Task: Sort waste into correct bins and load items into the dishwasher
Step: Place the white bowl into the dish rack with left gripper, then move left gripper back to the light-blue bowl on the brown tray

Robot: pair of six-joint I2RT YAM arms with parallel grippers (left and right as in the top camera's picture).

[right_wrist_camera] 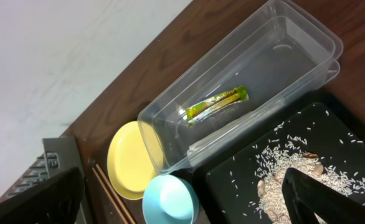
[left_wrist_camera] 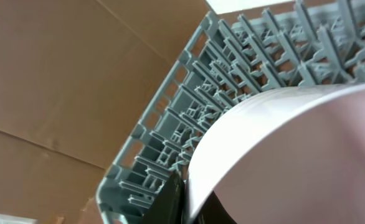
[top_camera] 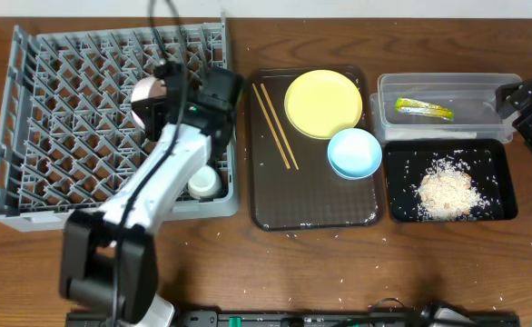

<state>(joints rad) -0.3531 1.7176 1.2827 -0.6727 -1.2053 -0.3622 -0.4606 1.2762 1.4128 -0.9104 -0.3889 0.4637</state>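
left gripper [top_camera: 164, 86] clamped on white bowl [top_camera: 144, 100] over dish rack [top_camera: 57, 118], upper left of frame. I'd seat it on edge between pegs, clear of the cup [top_camera: 202, 182], before releasing

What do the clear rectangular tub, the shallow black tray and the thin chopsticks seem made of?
The clear rectangular tub: glossy transparent plastic, since the table shows through its walls. The shallow black tray: probably matte plastic; its dull surface leaves this open. The thin chopsticks: likely pale wood or bamboo, by their tan colour.
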